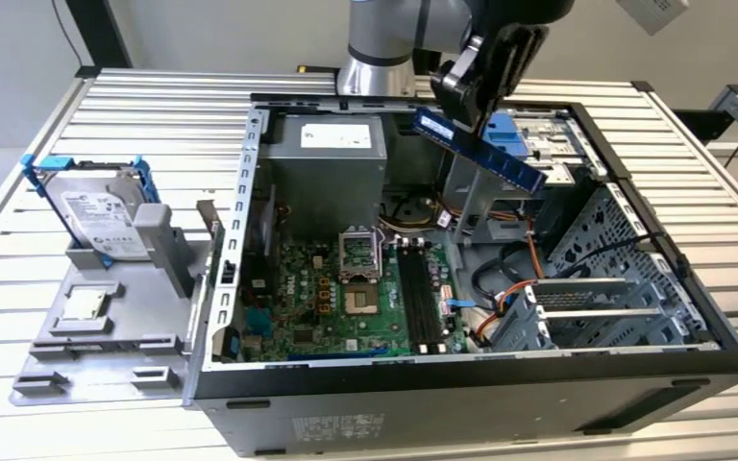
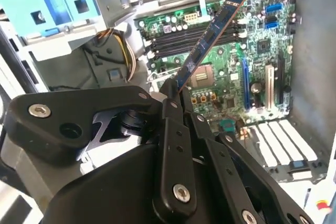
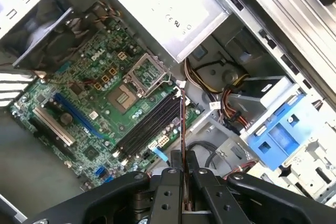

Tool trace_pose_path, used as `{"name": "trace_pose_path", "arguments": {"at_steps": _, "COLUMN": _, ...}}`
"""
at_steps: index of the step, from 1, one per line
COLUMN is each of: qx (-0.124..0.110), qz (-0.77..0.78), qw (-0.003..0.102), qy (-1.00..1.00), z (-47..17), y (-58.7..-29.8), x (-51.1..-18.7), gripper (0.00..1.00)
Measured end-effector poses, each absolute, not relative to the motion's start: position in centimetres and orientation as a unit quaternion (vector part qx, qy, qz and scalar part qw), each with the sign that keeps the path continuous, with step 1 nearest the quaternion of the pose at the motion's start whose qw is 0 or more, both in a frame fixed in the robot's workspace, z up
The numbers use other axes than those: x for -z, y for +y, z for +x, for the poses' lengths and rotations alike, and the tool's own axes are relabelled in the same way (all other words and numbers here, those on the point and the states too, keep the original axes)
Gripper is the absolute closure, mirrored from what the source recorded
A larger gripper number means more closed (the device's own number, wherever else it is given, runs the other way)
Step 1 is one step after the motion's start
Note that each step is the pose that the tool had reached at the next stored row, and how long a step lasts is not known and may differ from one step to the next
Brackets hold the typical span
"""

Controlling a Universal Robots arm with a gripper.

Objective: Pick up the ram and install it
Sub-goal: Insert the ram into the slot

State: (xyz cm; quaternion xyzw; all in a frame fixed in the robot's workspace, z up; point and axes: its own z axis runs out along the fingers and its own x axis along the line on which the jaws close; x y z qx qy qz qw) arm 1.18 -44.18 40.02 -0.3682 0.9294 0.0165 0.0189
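Exterior view: I've got the black gripper (image 1: 465, 113) pinched on the thin blue-green ram stick (image 1: 510, 163), tilted, w/ the black plastic mobo slots (image 1: 421, 293) well below.

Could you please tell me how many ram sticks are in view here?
1: the ram is clamped in the end effector, tilted above the open case; the motherboard's black slots look empty, and none seems hidden.

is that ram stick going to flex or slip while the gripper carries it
Probably stiff: the ram juts out straight from the gripper, no sag. Likely light, held near the middle. It might pivot if bumped, since the pinch is narrow.
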Motion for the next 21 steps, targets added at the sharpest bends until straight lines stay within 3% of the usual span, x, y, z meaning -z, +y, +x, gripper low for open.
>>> {"name": "trace_pose_path", "arguments": {"at_steps": 21, "qx": -0.013, "qz": -0.202, "qw": 0.021, "qy": 0.979, "z": 1.18, "y": -44.20, "x": -40.01, "gripper": 1.00}}
